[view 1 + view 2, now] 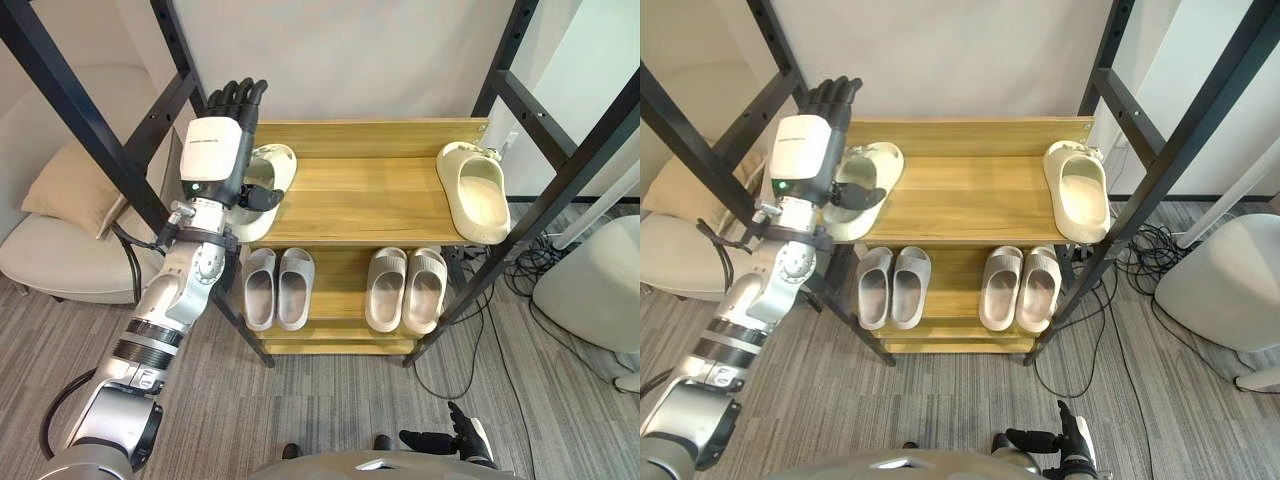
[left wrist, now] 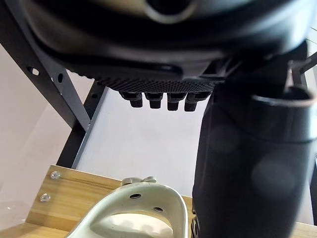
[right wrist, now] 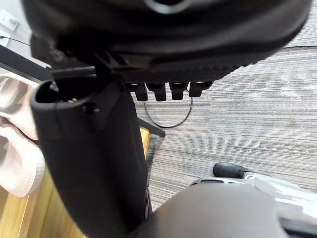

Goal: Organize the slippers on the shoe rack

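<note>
Over the rack's top-left corner: the robot's left hand [image 1: 214, 150] hovers above the upper shelf of the pale wooden shoe rack with 3 plank shelves and a black metal frame [image 1: 370, 200]. Its fingers are stretched out with the tips a little bent and the thumb juts sideways. It has hold of nothing.
Slipper under the hand: a cream moulded-foam clog slipper with small vent holes [image 1: 281, 163] lies at the left end of the rack's top shelf, rounded cap toward the rack's back board. It sits just beneath the thumb, and I cannot tell whether they touch.
Its mate: a matching cream clog slipper [image 1: 477, 195] lies at the right end of the same shelf, well apart from the first.
Middle shelf of the rack: 2 pairs sit side by side, grey open-toed foam slides [image 1: 260, 290] toward the left and beige open-toed foam slides [image 1: 387, 290] toward the right.
Right hand [image 1: 445, 438]: hangs low in front of the rack's right leg, fingers loose and empty.
Step in hand: judged to be the reach for the left cream slipper, so that the split pair can be brought together.
Next move calls for: lowering the hand and closing thumb and fingers on the slipper's side wall, clear of the rack's slanted black upright, then taking it along the shelf toward its mate.
Materials: the foam looks matt, thick-walled and likely yielding under a pinch. The wood looks smooth, so a slipper should slide easily.
</note>
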